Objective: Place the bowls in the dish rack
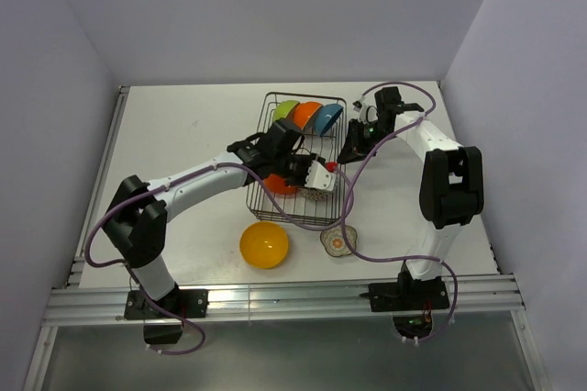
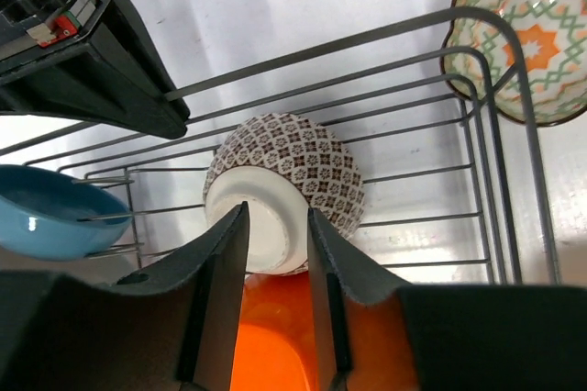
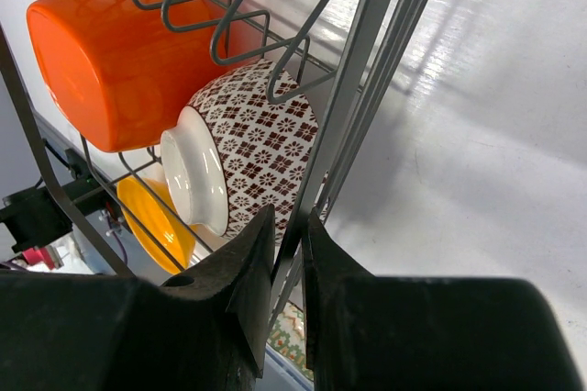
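White worktop (image 1: 183, 134) enclosed by plain grey walls carries the whole load. Closest to its near edge, two bowls lie outside the rack and are not yet loaded: the yellow bowl (image 1: 264, 244), upright, and the scalloped floral bowl (image 1: 337, 241) to its right, just off the rack's near right corner. A purple cable (image 1: 367, 253) from the right arm loops beside the floral bowl and could snag a pick there. Beyond these stands the dish rack (image 1: 293, 219), mid-worktop. At its near end the red-orange bowl (image 1: 278, 185) and the patterned bowl (image 2: 293, 171) stand on edge, side by side. The left gripper (image 2: 277, 226) hangs over this pair, its jaws drawn to a narrow gap above the patterned bowl. They do not pinch its wall yet. The right gripper (image 3: 286, 226) is clamped on a wire of the rack's right side, apparently to steady it. At the far end stand the green bowl (image 1: 285, 109), orange bowl (image 1: 307, 114) and blue bowl (image 1: 328, 117). Judged status: five loaded, two to go. The middle of the rack holds no bowls, but the left arm crosses it.
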Robot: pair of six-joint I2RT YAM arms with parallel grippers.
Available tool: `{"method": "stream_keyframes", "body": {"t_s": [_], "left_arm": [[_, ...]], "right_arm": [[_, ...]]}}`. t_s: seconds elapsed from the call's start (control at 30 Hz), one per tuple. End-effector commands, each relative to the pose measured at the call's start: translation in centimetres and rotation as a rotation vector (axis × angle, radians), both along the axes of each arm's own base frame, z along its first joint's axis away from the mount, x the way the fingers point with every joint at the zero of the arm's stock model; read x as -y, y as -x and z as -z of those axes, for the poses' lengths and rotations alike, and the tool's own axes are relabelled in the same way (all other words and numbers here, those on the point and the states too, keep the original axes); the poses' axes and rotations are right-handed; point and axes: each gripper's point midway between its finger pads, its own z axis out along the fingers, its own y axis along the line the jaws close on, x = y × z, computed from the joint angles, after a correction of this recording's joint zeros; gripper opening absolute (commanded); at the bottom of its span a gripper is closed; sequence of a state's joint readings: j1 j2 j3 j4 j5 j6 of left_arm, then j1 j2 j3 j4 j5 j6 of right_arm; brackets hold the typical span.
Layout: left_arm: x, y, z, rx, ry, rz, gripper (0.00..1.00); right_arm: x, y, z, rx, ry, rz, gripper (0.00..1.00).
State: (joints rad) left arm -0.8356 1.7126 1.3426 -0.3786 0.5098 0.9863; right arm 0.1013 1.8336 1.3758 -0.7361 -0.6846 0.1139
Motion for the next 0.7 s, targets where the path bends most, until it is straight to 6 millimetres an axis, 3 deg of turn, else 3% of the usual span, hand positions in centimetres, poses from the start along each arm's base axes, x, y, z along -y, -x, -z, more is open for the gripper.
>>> {"method": "stream_keyframes", "body": {"t_s": [0.0, 0.23, 0.37, 0.5, 0.67], "left_arm": [[1.5, 0.9, -1.2, -0.07, 0.055, 0.006, 0.36], [2.7, 0.3, 2.3, -0.072, 0.012, -0.057, 0.32], [3.0, -1.5, 4.2, -0.041, -0.022, -0.114, 0.31], [2.7, -3.6, 5.7, 0.011, -0.076, -0.188, 0.27], [1.9, -4.1, 7.1, 0.038, -0.12, -0.203, 0.25]], "right_arm": [[-0.7, -1.7, -2.0, 0.123, -0.024, -0.054, 0.0], [-0.6, -1.8, -1.7, 0.122, -0.016, -0.059, 0.0], [-0.6, -1.7, -1.5, 0.116, -0.015, -0.064, 0.0], [-0.5, -1.8, -1.6, 0.119, -0.009, -0.065, 0.0], [-0.5, -1.7, -1.6, 0.119, -0.007, -0.067, 0.0]]}}
